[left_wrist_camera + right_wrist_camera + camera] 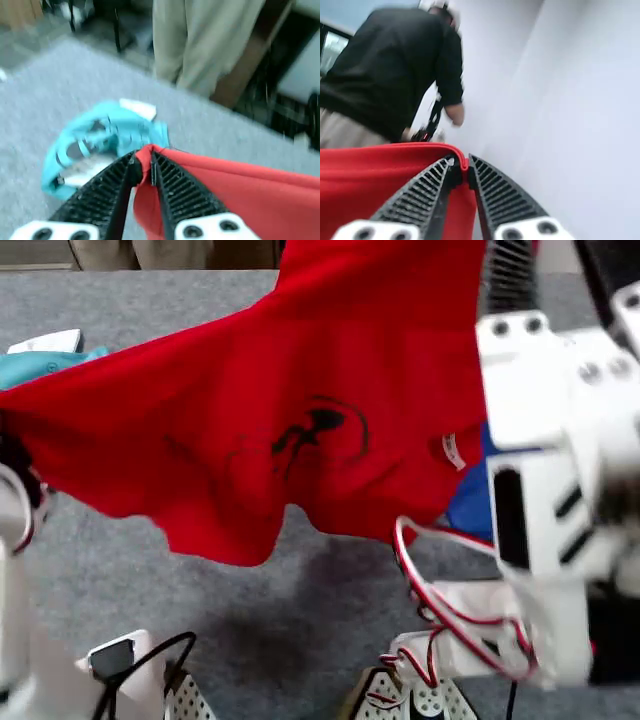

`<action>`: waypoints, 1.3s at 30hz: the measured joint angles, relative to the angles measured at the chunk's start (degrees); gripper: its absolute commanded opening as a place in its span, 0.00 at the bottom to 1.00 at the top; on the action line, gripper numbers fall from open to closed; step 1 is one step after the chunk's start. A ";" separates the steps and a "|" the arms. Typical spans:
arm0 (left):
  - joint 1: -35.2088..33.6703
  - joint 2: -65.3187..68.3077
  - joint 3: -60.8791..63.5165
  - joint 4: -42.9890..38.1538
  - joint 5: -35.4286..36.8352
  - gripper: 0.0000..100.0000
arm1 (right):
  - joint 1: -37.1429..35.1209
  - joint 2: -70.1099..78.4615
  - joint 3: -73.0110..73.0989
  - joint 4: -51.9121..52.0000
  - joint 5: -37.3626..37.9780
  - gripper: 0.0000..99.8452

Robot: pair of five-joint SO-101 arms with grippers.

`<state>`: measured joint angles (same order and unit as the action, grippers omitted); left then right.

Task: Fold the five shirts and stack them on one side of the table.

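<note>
A red shirt [300,420] with a dark print hangs spread in the air above the grey table, held up at two corners. My left gripper [144,167] is shut on one corner of the red shirt [240,195]. My right gripper [461,167] is shut on another corner of the red shirt [375,175], raised high and tilted toward the wall. A crumpled teal shirt [100,145] lies on the table beyond the left gripper, also seen as the teal shirt [40,365] at the far left. A blue shirt [470,505] lies under the red one near the right arm.
The white body of the right arm [550,480] with red and white cables [440,610] stands tall at the right front. A white tag [45,341] lies by the teal shirt. The grey table [330,620] is bare in the front middle.
</note>
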<state>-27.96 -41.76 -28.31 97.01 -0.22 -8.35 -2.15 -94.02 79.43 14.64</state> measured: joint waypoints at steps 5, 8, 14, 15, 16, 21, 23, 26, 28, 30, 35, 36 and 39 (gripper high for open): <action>-3.87 -0.18 -5.36 0.18 0.00 0.02 | 0.00 -4.31 0.00 -5.01 0.70 0.00; -6.86 -0.18 -6.86 0.18 -0.09 0.02 | 0.00 -6.51 -0.09 -6.42 2.46 0.00; -12.84 -0.26 -11.25 0.26 -1.76 0.02 | 0.00 -11.96 0.44 -6.33 4.57 0.00; -13.19 -0.26 -12.04 0.79 -1.85 0.02 | 0.00 -13.54 1.49 -6.07 4.84 0.00; -13.54 -0.35 -12.48 1.49 -1.85 0.02 | 0.00 -14.77 2.64 -5.71 4.84 0.00; -13.54 -1.41 -12.92 3.16 -1.85 0.02 | 0.00 -20.40 9.67 -5.63 4.84 0.00; -13.63 -2.81 -12.13 3.25 -1.85 0.02 | 0.00 -22.59 13.19 -5.63 4.84 0.00; -12.31 -5.71 -8.70 3.25 -1.85 0.02 | 0.00 -24.97 19.16 -5.63 4.84 0.00; -9.05 -7.56 -4.22 3.25 -1.85 0.02 | 0.00 -25.58 23.82 -5.63 4.84 0.00; -6.51 -8.44 0.79 3.25 -1.67 0.02 | 0.00 -25.76 29.10 -5.63 4.84 0.00; -3.60 -7.74 14.51 -1.67 2.81 0.02 | -0.97 -25.32 44.48 -6.33 4.84 0.00; -3.52 -7.12 17.23 -4.22 3.69 0.02 | -1.85 -25.32 48.00 -7.56 4.84 0.00; -3.34 -3.78 24.62 -12.22 5.45 0.02 | -3.78 -25.41 60.75 -13.63 4.84 0.00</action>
<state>-31.30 -45.54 -3.69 84.79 5.23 -12.13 -27.56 -33.27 65.80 19.47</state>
